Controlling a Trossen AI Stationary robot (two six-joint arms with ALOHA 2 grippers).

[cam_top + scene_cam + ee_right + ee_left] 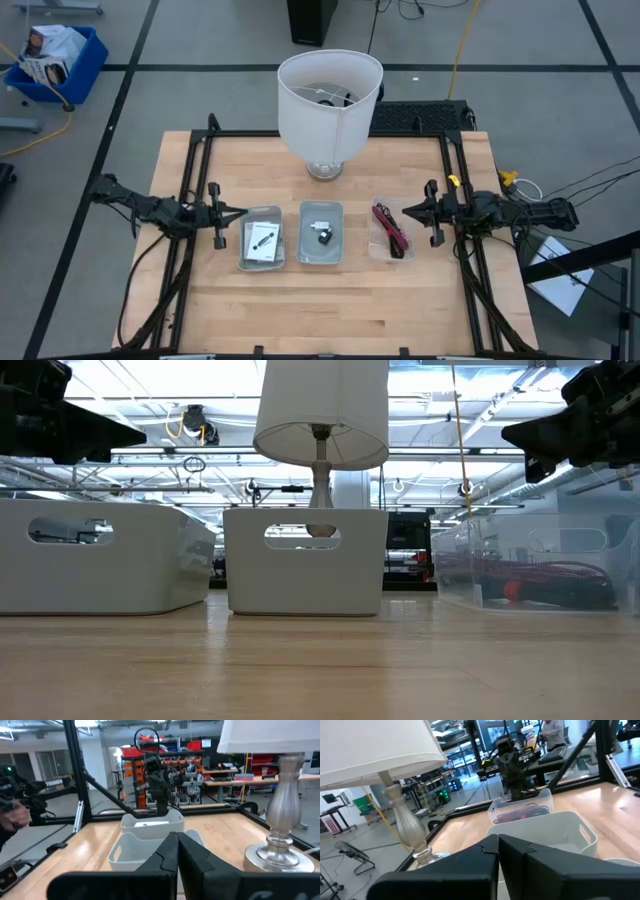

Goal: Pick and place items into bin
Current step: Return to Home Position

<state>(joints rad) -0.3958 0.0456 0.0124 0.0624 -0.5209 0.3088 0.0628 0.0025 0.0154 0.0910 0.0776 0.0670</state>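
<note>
Three small bins stand in a row on the wooden table. The left grey bin (261,240) holds a flat white packet with black print (260,241). In the middle grey bin (321,233) lie tiny black and white parts (322,233). The clear right bin (390,232) holds black and magenta cables. My left gripper (240,212) hovers shut just left of the left bin, pointing right. My right gripper (405,212) hovers shut at the clear bin's right edge, pointing left. Both wrist views show the fingers closed together (497,841) (177,838).
A big white lampshade (330,95) on a metal lamp base (324,168) stands behind the middle bin, near the table's far edge. Black frame rails (196,170) run along the table's left and right sides. Bare wood (320,310) lies in front of the bins.
</note>
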